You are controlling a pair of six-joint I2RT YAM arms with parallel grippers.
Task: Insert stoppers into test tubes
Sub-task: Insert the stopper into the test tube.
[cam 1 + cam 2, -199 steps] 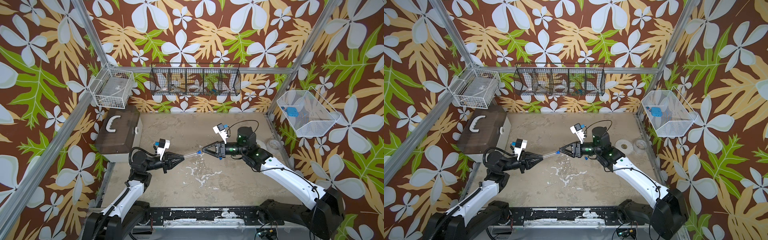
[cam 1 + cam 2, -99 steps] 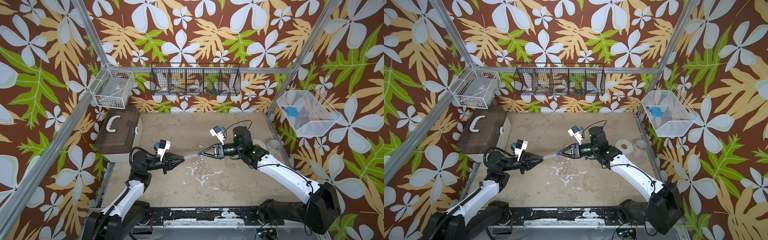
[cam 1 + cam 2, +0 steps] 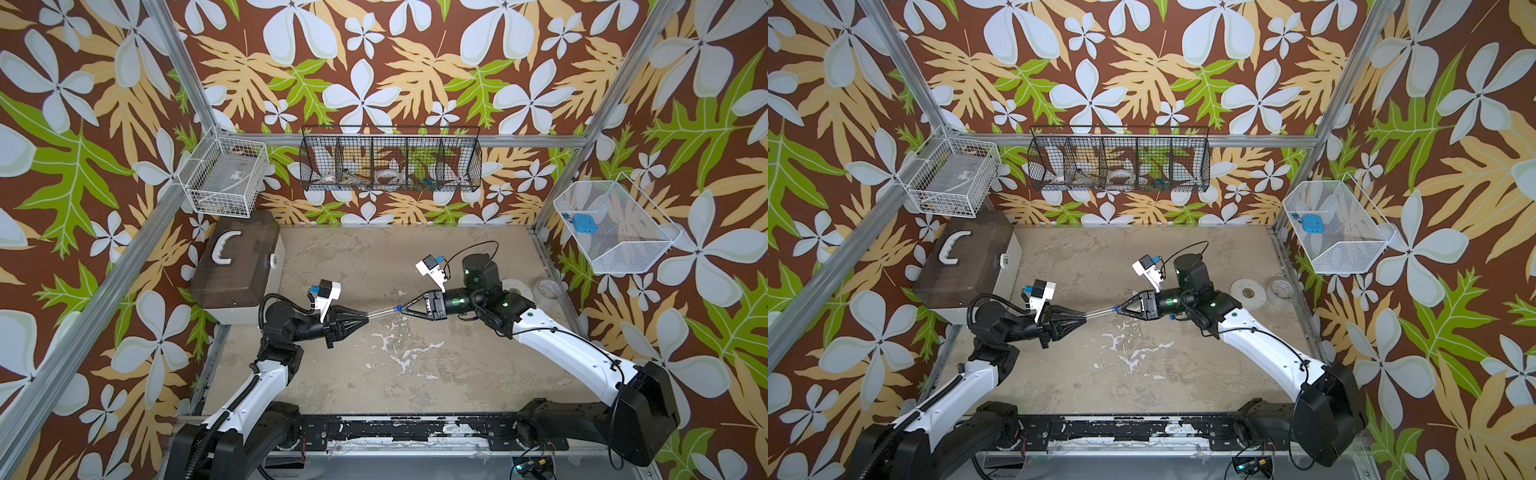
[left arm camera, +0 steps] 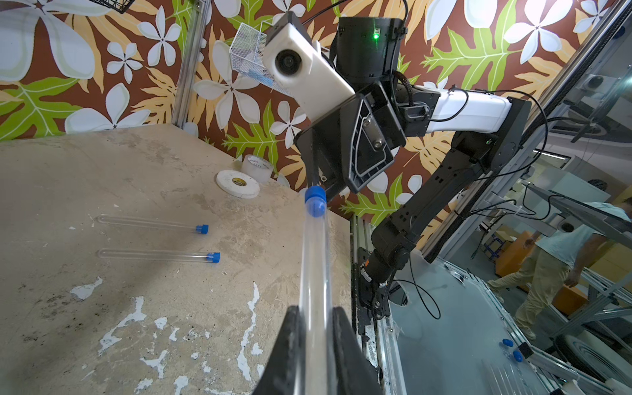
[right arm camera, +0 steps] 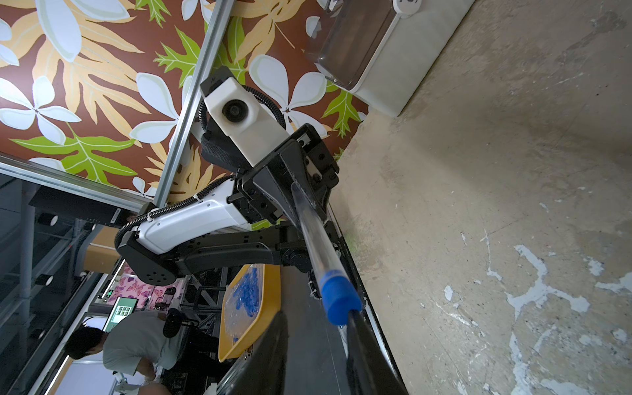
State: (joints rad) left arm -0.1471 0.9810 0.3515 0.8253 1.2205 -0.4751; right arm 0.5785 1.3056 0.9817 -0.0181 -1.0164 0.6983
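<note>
**Item:** clear tube (image 3: pixel 380 314), slender and see-through, held level above the worktop (image 3: pixel 457 374), just off the brown-lidded box (image 3: pixel 237 266) on the side facing the right arm.
**Grip:** left end effector (image 3: pixel 366 318) pressed together on the end away from the mouth.
**Axis:** runs straight from the left end effector to the right end effector (image 3: pixel 402 309), and the right arm is nearer the mouth.
**Stopper** (image 5: pixel 338 297)**:** blue, in the mouth, touching one finger; whether it is pinched cannot be told. It looks nearly seated, so a push along the axis is likely.
**Also:** two more tubes (image 4: pixel 147 222) (image 4: pixel 154 255) lie stoppered on the worktop.
</note>
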